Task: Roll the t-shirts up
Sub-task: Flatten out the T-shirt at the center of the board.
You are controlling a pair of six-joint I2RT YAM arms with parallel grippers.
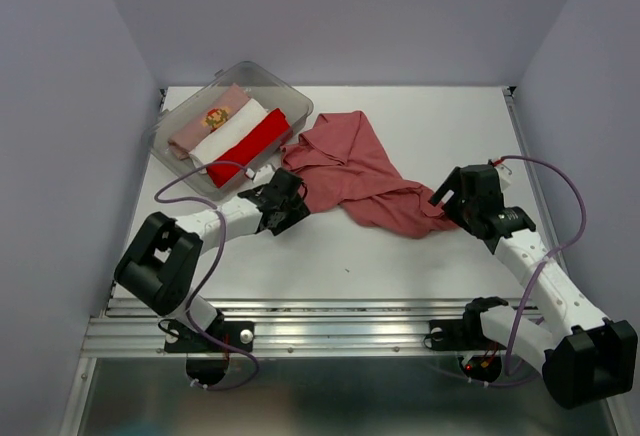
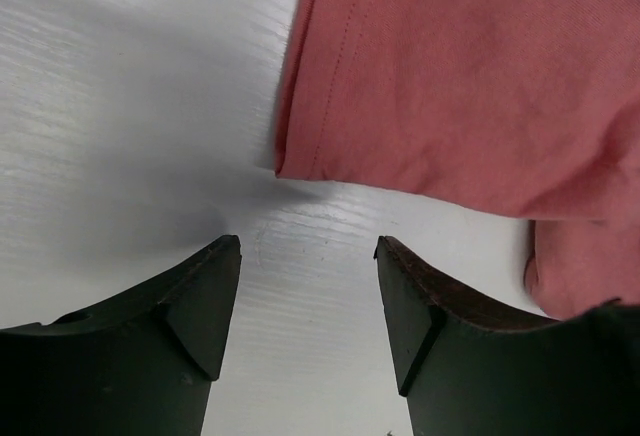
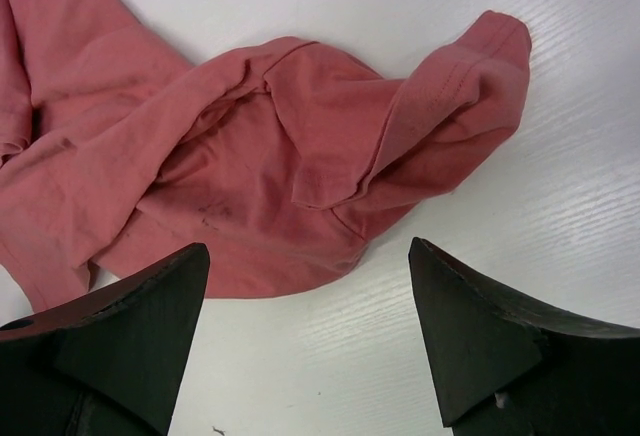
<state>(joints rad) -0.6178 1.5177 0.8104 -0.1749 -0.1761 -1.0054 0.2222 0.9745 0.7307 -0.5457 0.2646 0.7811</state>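
A large brick-red t-shirt (image 1: 360,176) lies crumpled in the middle of the white table. Three rolled t-shirts sit side by side in the clear tub (image 1: 268,73): pale pink (image 1: 215,119), white (image 1: 236,134) and bright red (image 1: 262,142). My left gripper (image 1: 291,200) is low at the red shirt's left edge, open, with bare table between its fingers. In the left wrist view the left gripper (image 2: 308,246) faces a hemmed corner of the shirt (image 2: 470,66) just ahead. My right gripper (image 1: 449,199) is open at the shirt's right end. The right wrist view shows the right gripper (image 3: 308,248) holding nothing, with bunched cloth (image 3: 250,166) and a sleeve (image 3: 470,76) beyond it.
The tub stands at the table's back left, close behind the left arm's wrist. Grey walls close in the left, right and back sides. A metal rail (image 1: 330,326) runs along the near edge between the arm bases. Purple cables (image 1: 200,171) loop off both arms.
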